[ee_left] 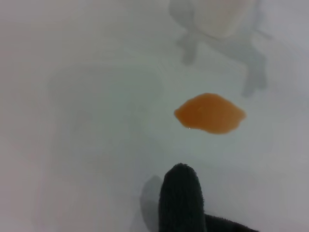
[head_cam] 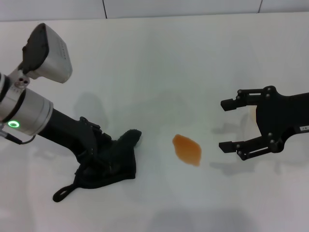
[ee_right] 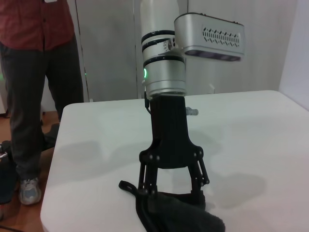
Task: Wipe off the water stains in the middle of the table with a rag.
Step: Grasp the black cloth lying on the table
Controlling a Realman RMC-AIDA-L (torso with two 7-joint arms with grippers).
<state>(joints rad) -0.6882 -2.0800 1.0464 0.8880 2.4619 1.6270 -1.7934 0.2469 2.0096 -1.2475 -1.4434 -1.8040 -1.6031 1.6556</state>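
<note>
Left gripper (head_cam: pixel 99 162) is open at small black cloth rag (head_cam: pixel 116 157) on white table (head_cam: pixel 159 58), beside orange-brown water stains (head_cam: pixel 187 149) mid-table. Right gripper (head_cam: pixel 231 125) gapes empty. Right wrist view alone shows bystander (ee_right: pixel 38 72).

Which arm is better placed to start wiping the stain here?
Left. The left gripper is down on the rag, right beside the water stains on the table. The right gripper hangs open and empty on the stain's other side.

Rag (head_cam: pixel 113 162) left of water stains (head_cam: pixel 187 149), both on table (head_cam: pixel 159 63).
</note>
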